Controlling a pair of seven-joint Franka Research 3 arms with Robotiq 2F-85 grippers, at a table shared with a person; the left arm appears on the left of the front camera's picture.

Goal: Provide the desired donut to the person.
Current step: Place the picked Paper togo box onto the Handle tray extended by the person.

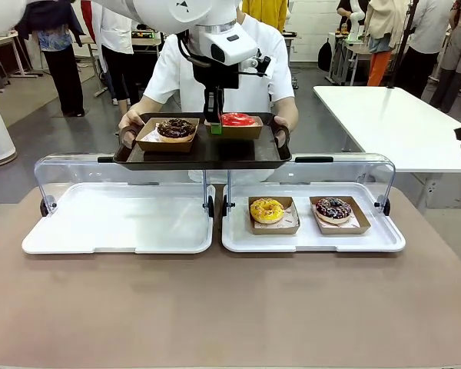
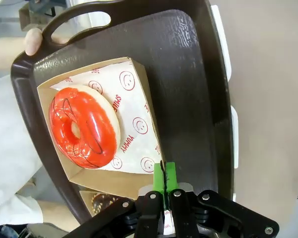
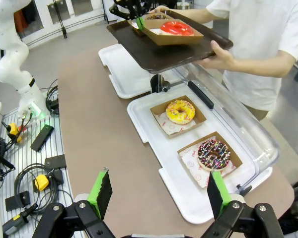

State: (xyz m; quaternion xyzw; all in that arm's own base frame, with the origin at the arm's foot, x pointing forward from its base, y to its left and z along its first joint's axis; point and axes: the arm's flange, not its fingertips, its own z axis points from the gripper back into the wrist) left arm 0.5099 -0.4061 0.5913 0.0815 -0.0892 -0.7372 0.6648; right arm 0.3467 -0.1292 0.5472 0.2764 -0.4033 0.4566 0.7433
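Observation:
A red-glazed donut [image 1: 238,119] [image 2: 84,126] [image 3: 177,28] lies in a cardboard tray [image 1: 234,132] [image 2: 139,94] just above a dark serving tray [image 1: 207,154] [image 2: 188,74] [image 3: 154,57]. The person [image 1: 265,84] in a white shirt holds the serving tray by both handles above the table's far side. My left gripper [image 1: 215,127] [image 2: 164,186] is shut on the cardboard tray's near edge. A chocolate donut [image 1: 176,127] in its own cardboard tray sits beside it. My right gripper [image 3: 159,173] stands open and holds nothing, off to the table's right.
Two white display trays [image 1: 115,223] [image 1: 315,240] with raised clear lids lie mid-table. The right one holds a yellow donut [image 1: 266,210] [image 3: 180,111] and a sprinkled chocolate donut [image 1: 333,208] [image 3: 213,153]. A white table [image 1: 399,123] stands at the right.

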